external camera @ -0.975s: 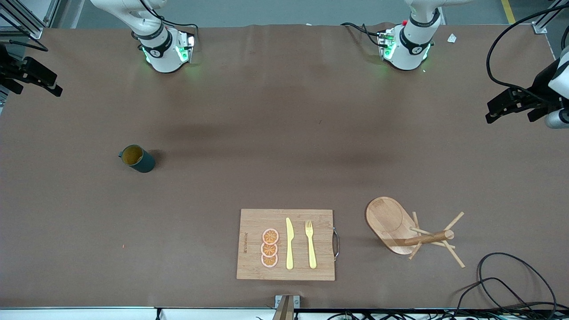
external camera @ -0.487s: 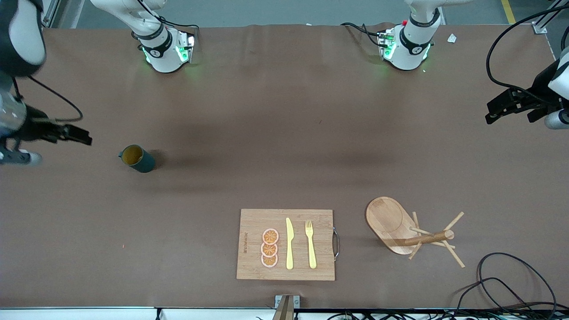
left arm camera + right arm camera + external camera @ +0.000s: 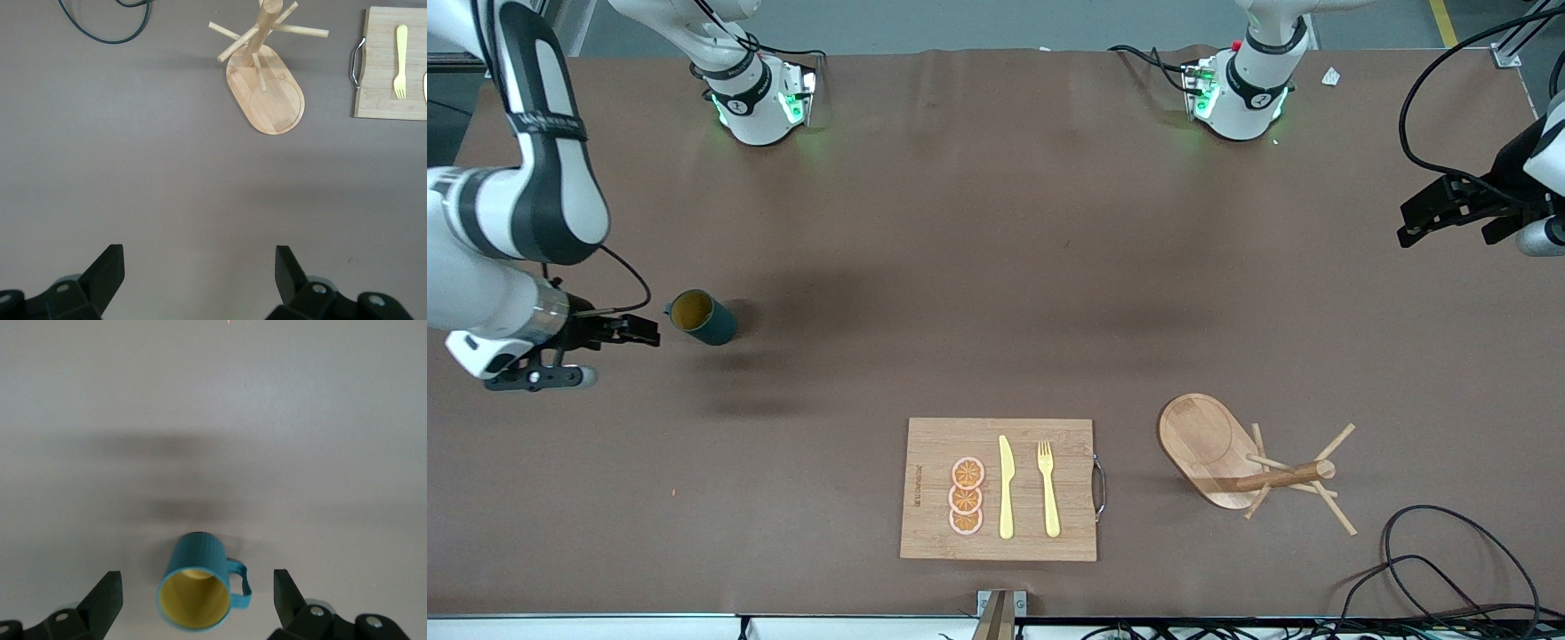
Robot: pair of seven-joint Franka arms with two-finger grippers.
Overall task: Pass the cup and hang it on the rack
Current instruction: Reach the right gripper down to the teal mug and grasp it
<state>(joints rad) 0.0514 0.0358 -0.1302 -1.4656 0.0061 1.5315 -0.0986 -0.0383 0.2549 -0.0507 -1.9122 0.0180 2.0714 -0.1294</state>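
Item 1, my right gripper (image 3: 645,331): up in the air over the table (image 3: 996,267) at the right arm's end, just beside the cup, fingers (image 3: 107,597) spread wide and grasping nothing. In the right wrist view the cup sits between the two fingertips, touching neither.

Item 2, the cup (image 3: 701,317): a small dark teal mug with a yellowish inside, upright on the table, well apart from the rack. Its small handle (image 3: 241,585) sticks out to one side.

Item 3, my left gripper (image 3: 1427,213): in the air over the edge of the table at the left arm's end, fingers (image 3: 107,270) released and empty. This arm waits.

Item 4, the rack (image 3: 1232,458): a light wooden mug tree with an oval base, a central post and thin angled pegs, no cup on it. It stands toward the left arm's end, nearer to the front camera than the cup.

Item 5, bamboo cutting board (image 3: 934,444): flat on the table beside the rack, toward the right arm's end from it. On it lie three orange slices (image 3: 966,497), a yellow knife (image 3: 1006,487) and a yellow fork (image 3: 1048,489), side by side.

Item 6, black cable (image 3: 1432,556): looped on the table near the rack.
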